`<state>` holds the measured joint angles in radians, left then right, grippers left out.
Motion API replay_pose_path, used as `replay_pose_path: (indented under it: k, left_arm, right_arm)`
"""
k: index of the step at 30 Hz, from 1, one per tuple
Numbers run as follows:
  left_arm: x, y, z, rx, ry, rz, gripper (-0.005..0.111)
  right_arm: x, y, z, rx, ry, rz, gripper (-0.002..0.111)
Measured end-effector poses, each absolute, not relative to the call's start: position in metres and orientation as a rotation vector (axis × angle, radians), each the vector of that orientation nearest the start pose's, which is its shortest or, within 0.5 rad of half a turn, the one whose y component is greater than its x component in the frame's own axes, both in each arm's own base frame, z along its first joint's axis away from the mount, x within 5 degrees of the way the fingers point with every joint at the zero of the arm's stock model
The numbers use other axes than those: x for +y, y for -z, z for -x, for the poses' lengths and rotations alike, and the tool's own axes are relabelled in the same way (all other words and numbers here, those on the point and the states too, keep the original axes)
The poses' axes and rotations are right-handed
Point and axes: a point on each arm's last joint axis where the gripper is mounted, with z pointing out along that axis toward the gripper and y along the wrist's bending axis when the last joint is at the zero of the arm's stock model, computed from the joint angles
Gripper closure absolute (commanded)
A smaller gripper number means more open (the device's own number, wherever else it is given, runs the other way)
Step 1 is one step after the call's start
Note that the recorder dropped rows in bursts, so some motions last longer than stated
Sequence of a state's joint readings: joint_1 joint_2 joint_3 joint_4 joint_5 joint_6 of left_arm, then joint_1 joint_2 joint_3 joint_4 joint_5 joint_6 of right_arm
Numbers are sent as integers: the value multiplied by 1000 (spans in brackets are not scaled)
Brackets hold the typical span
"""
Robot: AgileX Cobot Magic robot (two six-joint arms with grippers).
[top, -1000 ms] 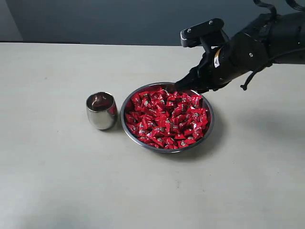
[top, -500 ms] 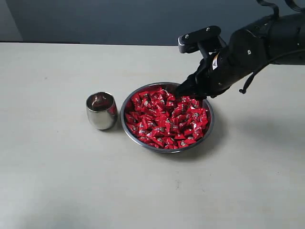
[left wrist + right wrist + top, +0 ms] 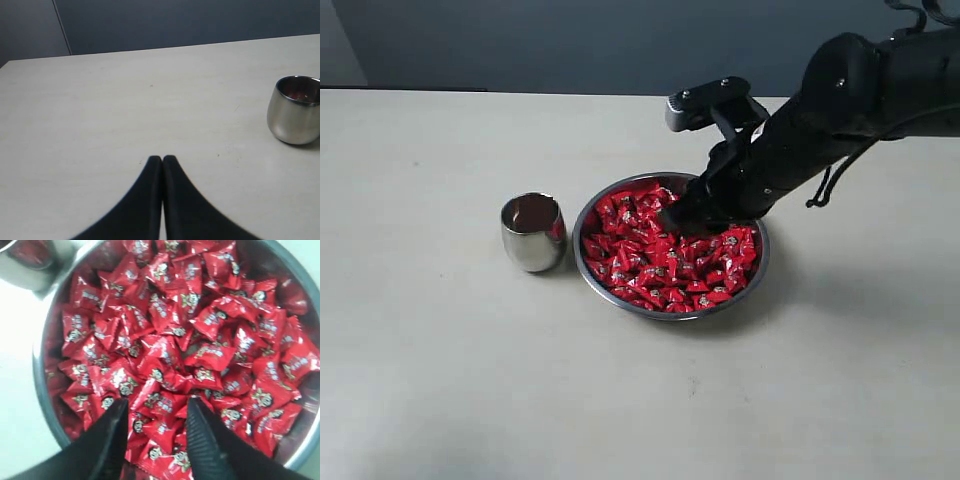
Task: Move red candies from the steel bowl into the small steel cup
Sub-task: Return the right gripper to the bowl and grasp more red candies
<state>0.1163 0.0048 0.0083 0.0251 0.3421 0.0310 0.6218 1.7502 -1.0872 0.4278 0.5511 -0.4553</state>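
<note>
Heaps of red candies (image 3: 665, 255) fill the steel bowl (image 3: 665, 315) at mid-frame, the small steel cup (image 3: 533, 232) just left of it. The right gripper (image 3: 157, 402) is spread apart, its tips down at the candies. The left gripper (image 3: 162, 160) is clenched.

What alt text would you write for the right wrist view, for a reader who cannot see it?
The right gripper, jaws open, points down at a heap of red candies filling the steel bowl. Part of the cup shows just past the bowl's rim.
</note>
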Motion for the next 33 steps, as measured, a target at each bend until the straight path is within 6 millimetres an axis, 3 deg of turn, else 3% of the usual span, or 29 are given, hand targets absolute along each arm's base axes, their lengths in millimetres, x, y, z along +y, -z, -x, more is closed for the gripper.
replay_pose_path:
  k: [11,18,29,31,33]
  left_arm:
    - [7,-179,-53,1840,-128,63,106]
    - [7,-179,-53,1840,-128,63,106]
    - [7,-179,-53,1840,-128,63,106]
    - [7,-179,-53,1840,-128,63,106]
    - [7,-179,-53,1840,-128,63,106]
  right_arm:
    - [231,-163,-286,2515,-474,1029,70]
    - [240,-154,-297,2530,-480,1040,70]
    - [242,-128,-300,2590,-465,1055,71]
    - [242,-126,-301,2592,-462,1050,76]
    - [242,-124,-301,2592,-459,1047,88]
